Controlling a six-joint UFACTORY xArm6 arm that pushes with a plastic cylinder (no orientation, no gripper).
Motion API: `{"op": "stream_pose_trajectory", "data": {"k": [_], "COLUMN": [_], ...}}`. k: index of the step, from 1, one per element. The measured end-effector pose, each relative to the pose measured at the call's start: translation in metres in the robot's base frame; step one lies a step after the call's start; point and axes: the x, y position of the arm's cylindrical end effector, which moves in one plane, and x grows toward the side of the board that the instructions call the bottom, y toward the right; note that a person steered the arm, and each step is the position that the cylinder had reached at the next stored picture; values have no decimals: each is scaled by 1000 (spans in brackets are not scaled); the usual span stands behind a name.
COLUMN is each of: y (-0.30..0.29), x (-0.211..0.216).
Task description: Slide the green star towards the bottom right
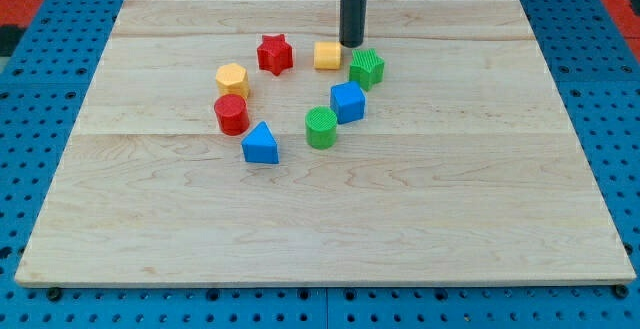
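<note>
The green star (367, 68) lies on the wooden board (320, 209), right of centre in the upper half. My tip (351, 44) stands just up and to the left of it, close to its upper edge. I cannot tell whether they touch. The tip is also right next to the right side of a yellow block (327, 56).
A red star (275, 54) lies left of the yellow block. A yellow hexagon (231, 78) and a red cylinder (231, 114) are further left. A blue triangle (260, 143), a green cylinder (321, 127) and a blue cube (348, 101) lie below the green star.
</note>
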Motion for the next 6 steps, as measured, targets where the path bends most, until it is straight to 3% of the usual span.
{"op": "stream_pose_trajectory", "data": {"k": [3, 6], "y": [27, 41], "x": [71, 76]}}
